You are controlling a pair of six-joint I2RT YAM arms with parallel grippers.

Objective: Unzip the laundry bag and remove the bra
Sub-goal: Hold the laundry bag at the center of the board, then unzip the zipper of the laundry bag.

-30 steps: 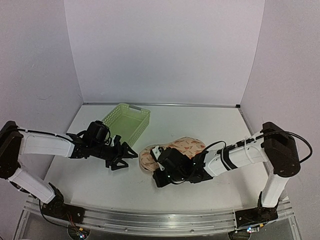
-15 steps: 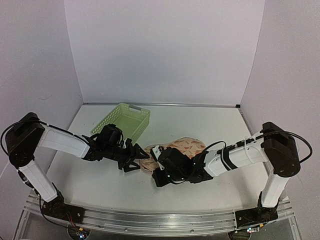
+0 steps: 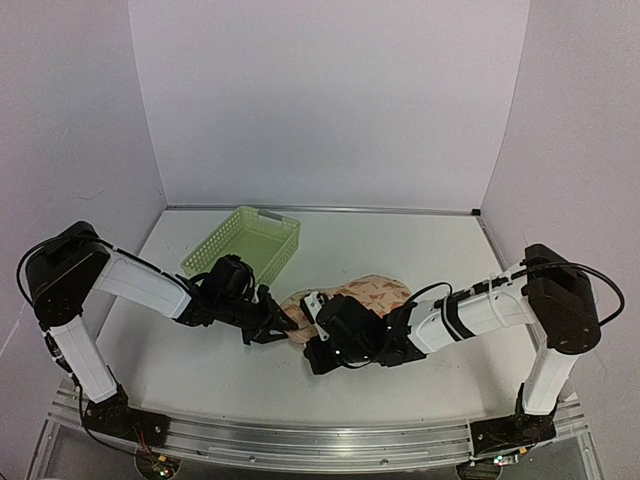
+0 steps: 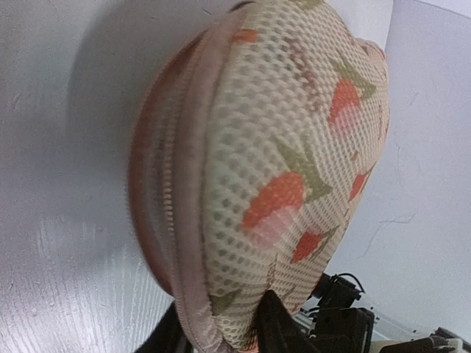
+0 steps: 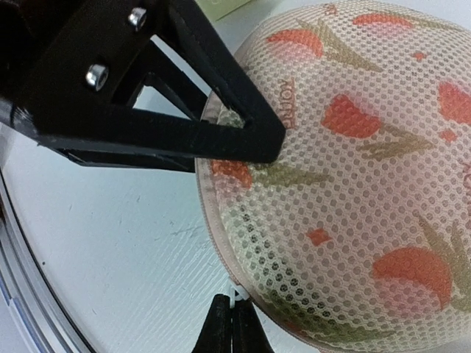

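**Pinching at the bag rim: claw and item positions**

Right claw (image 5: pixel 232 318): the tips are pressed fully together and pinch the small white zipper pull at the near rim of the laundry bag (image 3: pixel 372 290).

Laundry bag: it lies domed on the white counter (image 3: pixel 420 235), about mid-width and closer to the near edge than the far. Its mesh face with orange leaf print is turned up.

Left claw (image 3: pixel 276 322): the fingers are parted and set at the bag's left end. The left wrist view shows one finger on either side of the trim seam. The right wrist view shows one fingertip resting on the mesh top.

Light-green basket (image 3: pixel 247 243): it sits beyond the left claw, toward the far left corner. Contact with the bag cannot be told.
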